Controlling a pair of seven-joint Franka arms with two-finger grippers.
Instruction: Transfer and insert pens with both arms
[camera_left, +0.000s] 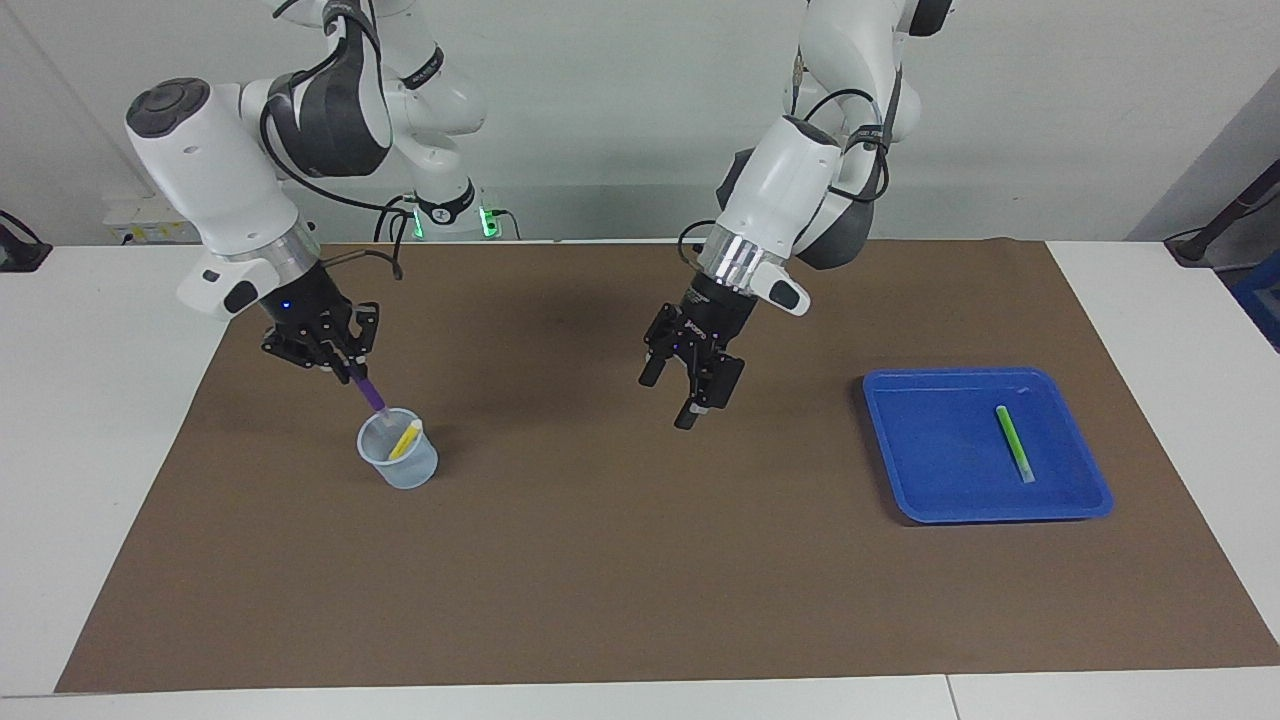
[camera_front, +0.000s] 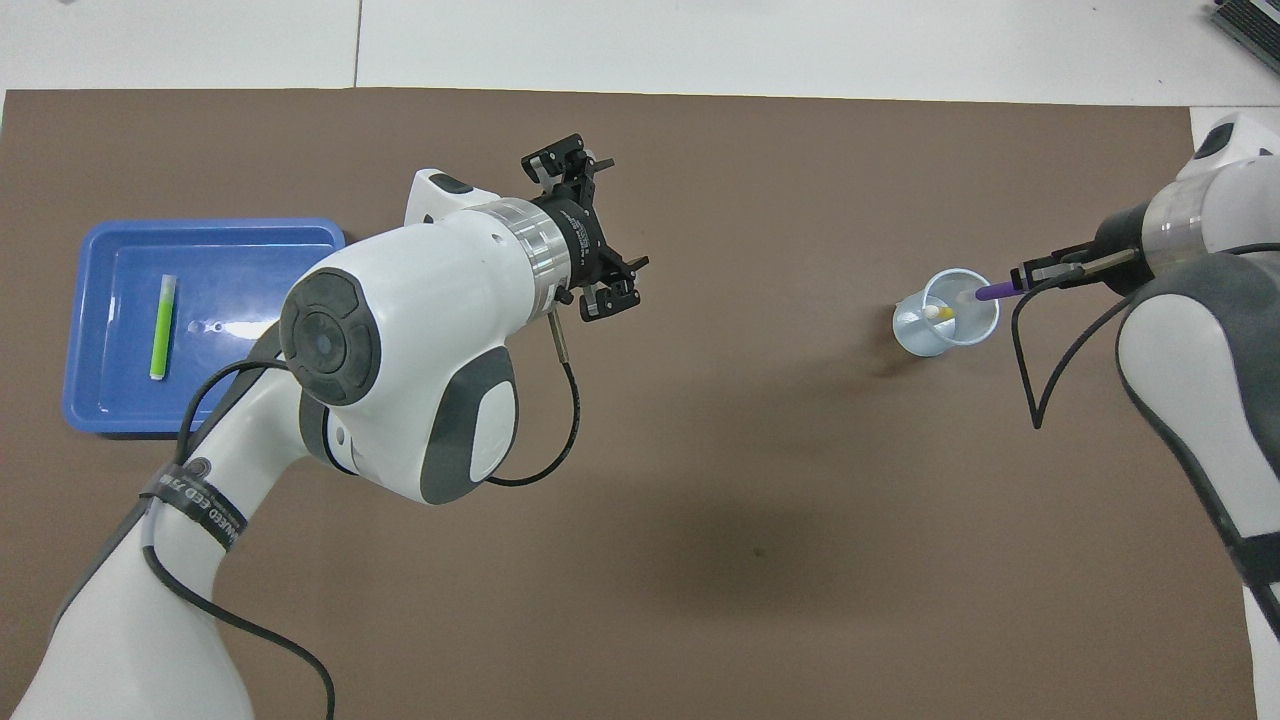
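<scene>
**Purple pen at cup mouth, left arm free**

Right gripper (camera_left: 345, 365) is over the rim of the clear cup (camera_left: 398, 462), fingers clenched on the purple pen (camera_left: 372, 394). The pen slants down from the fingertips, its lower end at the cup's mouth; whether the tip is past the rim I cannot tell. Yellow pen (camera_left: 405, 438) leans inside the same cup, just below the fingers.

Left gripper (camera_left: 690, 385) hangs over bare brown mat (camera_left: 640, 580) mid-table, fingers spread and holding nothing.

Green pen (camera_left: 1014, 443) lies flat in the blue tray (camera_left: 930, 440) toward the left arm's end, well apart from both sets of fingers.
</scene>
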